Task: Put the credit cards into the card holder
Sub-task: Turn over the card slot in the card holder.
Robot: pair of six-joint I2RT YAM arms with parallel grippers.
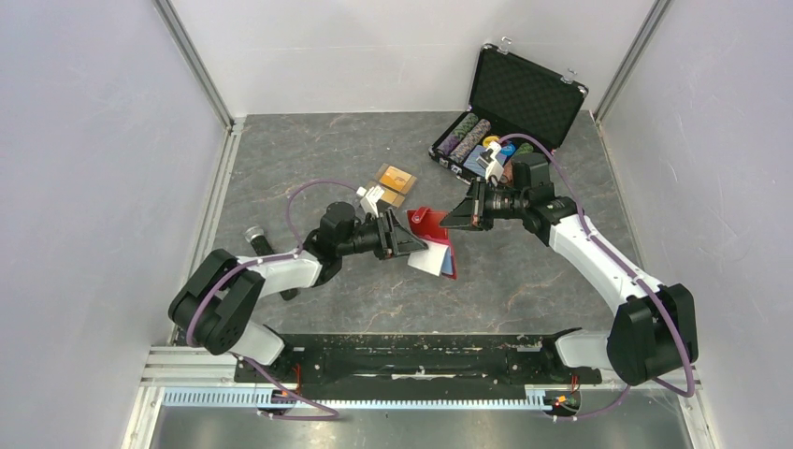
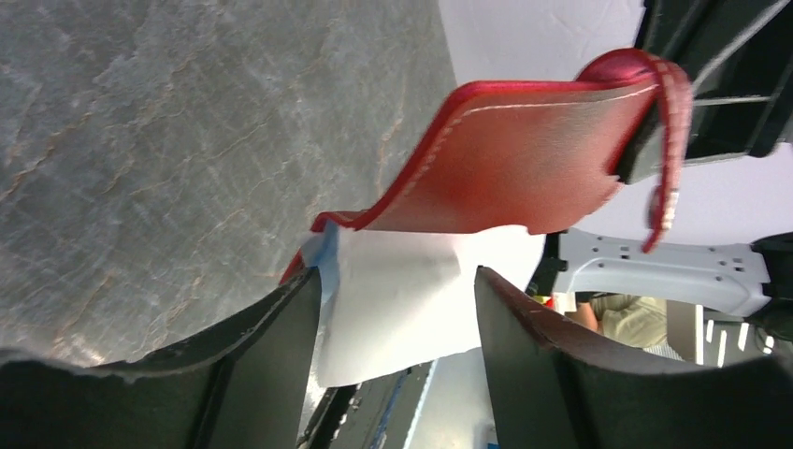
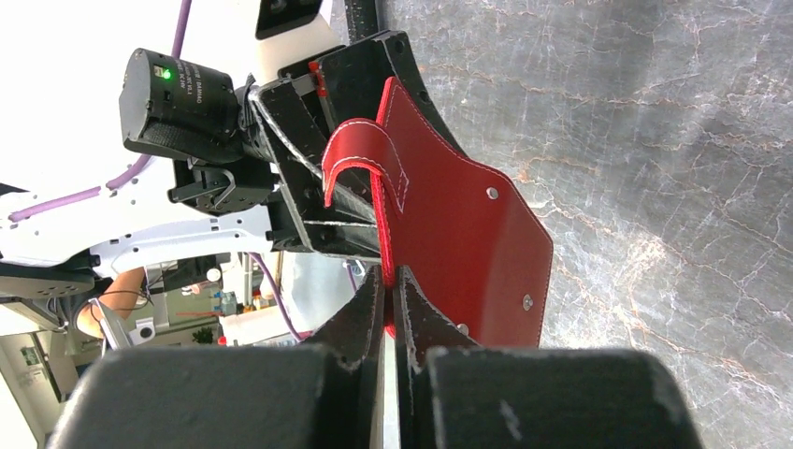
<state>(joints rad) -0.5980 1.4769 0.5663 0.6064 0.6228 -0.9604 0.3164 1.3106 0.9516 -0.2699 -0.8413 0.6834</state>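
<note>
Right pincer [image 3: 388, 281] tight on stitched red leathery card holder [image 3: 458, 224]; left pincer [image 2: 397, 285] apart.

The card holder [image 3: 468, 234] is red with white stitching; credit cards [image 1: 395, 178] orange and gold; tabletop [image 1: 309, 150] grey, veined.

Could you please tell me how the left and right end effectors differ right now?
The left end effector is open; the right end effector is shut. The pale lining shows between the left one's fingers, while the right one pinches the red edge of the holder. Both are at that holder.
</note>
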